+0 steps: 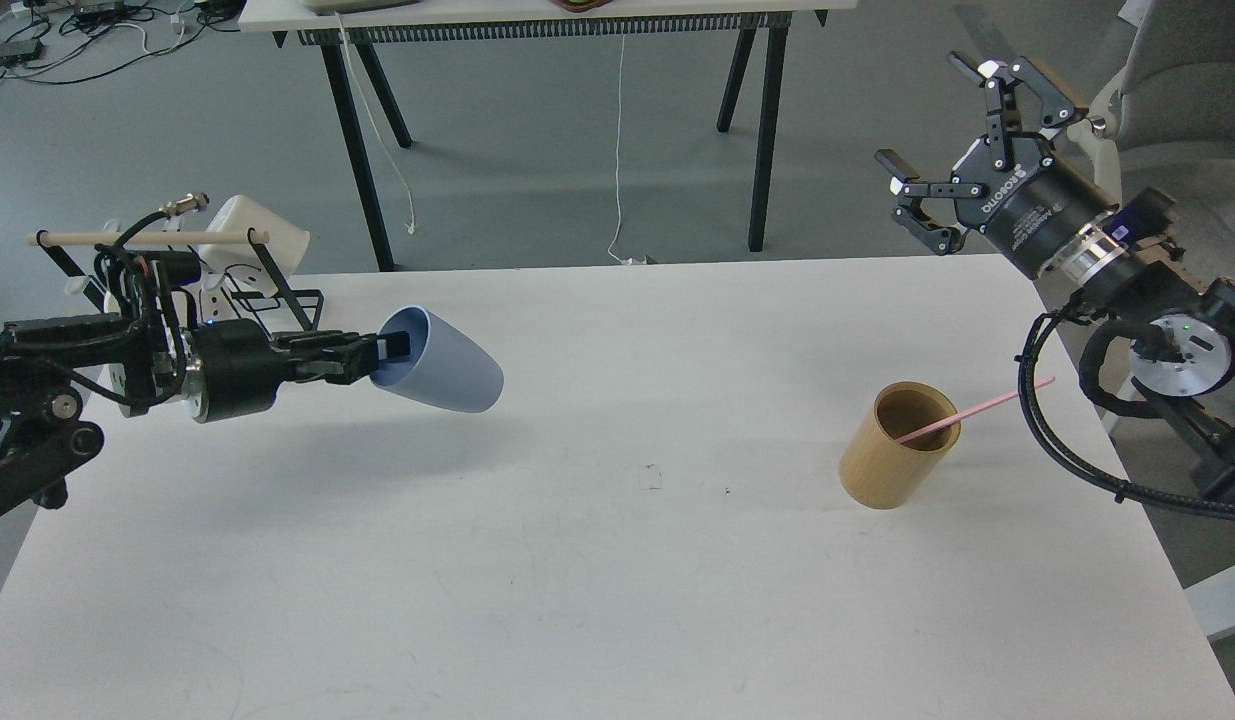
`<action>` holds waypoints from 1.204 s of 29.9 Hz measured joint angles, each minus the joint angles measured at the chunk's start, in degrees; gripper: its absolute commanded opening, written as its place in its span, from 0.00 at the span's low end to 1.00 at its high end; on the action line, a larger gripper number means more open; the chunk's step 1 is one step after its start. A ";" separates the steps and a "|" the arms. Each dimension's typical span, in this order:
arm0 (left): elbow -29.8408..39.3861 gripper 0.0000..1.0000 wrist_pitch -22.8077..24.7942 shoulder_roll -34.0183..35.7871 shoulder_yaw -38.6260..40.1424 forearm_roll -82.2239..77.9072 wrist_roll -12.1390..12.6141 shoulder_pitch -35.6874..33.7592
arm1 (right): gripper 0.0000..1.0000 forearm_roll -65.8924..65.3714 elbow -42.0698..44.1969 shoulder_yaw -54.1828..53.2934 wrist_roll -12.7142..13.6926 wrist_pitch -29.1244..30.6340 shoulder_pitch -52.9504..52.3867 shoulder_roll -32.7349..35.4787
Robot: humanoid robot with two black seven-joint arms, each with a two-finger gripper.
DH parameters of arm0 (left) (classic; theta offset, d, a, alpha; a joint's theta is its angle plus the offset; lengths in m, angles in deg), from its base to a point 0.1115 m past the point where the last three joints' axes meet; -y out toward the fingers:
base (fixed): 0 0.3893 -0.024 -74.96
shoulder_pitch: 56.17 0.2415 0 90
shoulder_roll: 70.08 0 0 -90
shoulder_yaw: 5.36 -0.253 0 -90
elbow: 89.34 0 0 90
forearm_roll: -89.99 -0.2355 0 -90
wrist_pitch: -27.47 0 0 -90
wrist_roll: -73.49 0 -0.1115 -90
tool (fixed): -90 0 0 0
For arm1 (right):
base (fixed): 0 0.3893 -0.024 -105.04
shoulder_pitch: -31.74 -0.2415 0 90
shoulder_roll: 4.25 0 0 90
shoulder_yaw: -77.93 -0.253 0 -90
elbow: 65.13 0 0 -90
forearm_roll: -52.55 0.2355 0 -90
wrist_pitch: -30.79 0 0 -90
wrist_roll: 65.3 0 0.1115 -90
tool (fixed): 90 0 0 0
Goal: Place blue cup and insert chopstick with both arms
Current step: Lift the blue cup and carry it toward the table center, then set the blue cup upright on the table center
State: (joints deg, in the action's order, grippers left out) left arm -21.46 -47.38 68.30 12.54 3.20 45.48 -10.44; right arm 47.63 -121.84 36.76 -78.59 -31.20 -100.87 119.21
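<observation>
**Fingers pinch cup rim only – slip risk before placing**

Fingers of the left gripper point(382, 352) are closed on the rim of the blue cup point(442, 362), one inside the mouth, the rest outside. Cup lies nearly sideways in the air at approx 9 o'clock of the table point(597, 560), mouth toward the wrist, base pointing to 3 o'clock. Grip is on the thin rim w/ smooth plastic, so cup could rotate or drop while it's turned upright; set down tilted, it would prob tip and roll.

Right gripper point(952, 150) is spread wide, holding nothing, up at approx 2 o'clock, well off the table edge. Chopstick point(977, 408) sits slanted in the tan wooden holder point(897, 445) at approx 3 o'clock, top end sticking out to the right near the right arm's cable point(1037, 420). Cable could snag or knock the chopstick when the arm comes down. Thin chopstick is easy to miss-grip, and pulling it at an angle may tip the holder.

Black rack w/ dowel point(147, 238) sits just behind the left arm at 10 o'clock – swing-back could clip it
</observation>
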 measured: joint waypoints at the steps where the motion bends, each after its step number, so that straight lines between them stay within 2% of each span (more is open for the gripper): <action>1: -0.76 0.00 0.11 -1.06 -0.18 -0.01 0.00 -0.95 | 0.96 0.08 0.10 -0.19 -0.01 0.00 -0.05 0.51; 5: -5.39 0.00 0.64 -7.11 -4.46 -0.36 0.00 -6.50 | 0.96 0.25 0.51 -1.29 -0.07 -0.01 -0.09 2.14; 10: -19.04 0.00 0.57 -19.49 -19.08 -2.81 -0.01 -16.38 | 0.96 1.22 1.27 -1.99 -0.09 -0.02 0.16 3.24; 13: -23.48 0.00 0.49 -24.21 -24.25 -6.05 -0.01 -19.48 | 0.96 2.02 1.36 -2.09 -0.09 -0.02 0.32 4.10; 20: -24.68 0.00 2.17 -29.46 -26.08 -9.44 0.00 -24.09 | 0.96 2.20 2.98 -2.09 -0.09 -0.02 0.85 4.32; 29: -22.48 0.00 5.24 -37.71 -26.20 -14.65 0.00 -25.66 | 0.96 2.23 5.24 -2.09 -0.08 -0.02 1.25 4.34; 36: -27.16 0.00 5.82 -45.76 -28.12 -17.26 0.01 -26.83 | 0.96 2.22 5.85 -2.09 -0.08 -0.02 1.26 4.27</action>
State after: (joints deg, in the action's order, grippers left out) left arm -48.62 -41.57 22.54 -15.58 -14.06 45.48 -37.27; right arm 49.85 -115.98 34.67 -78.67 -31.22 -99.61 123.48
